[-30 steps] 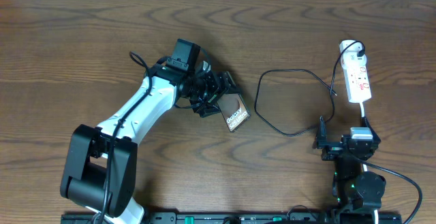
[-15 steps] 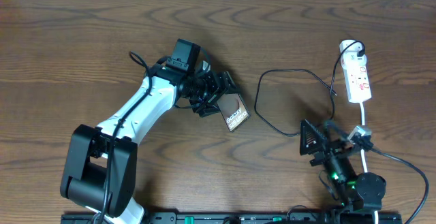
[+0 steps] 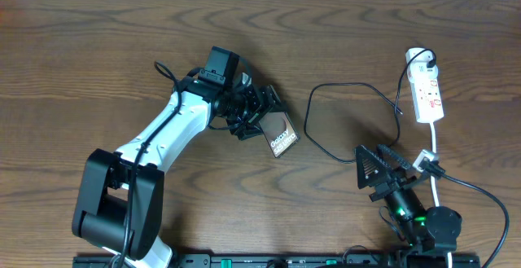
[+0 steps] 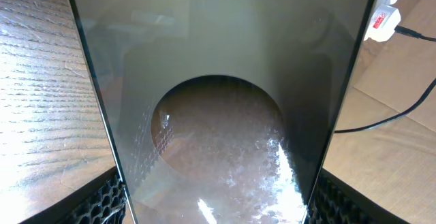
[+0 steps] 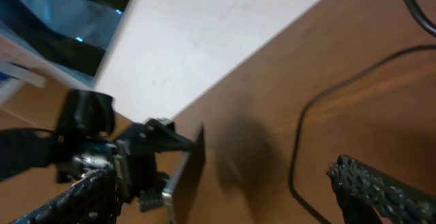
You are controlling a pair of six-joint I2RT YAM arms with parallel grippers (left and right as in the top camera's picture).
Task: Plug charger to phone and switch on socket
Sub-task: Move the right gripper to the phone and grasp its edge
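The desk is dark brown wood with a strong wavy grain, bordered by a pale strip along its far edge. On its right far part lies the socket, lengthwise, with a white round plug head at its far end and a white cord leaving its near end. The charger lies flat in a loose open loop between the desk's middle and the socket.

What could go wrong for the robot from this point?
The phone is pinched at a tilt in the left gripper, so it could slip when the plug pushes in. The right gripper is open and empty beside the thin charger cable, which is an easy target to miss. Pulling that cable might drag the small power strip.
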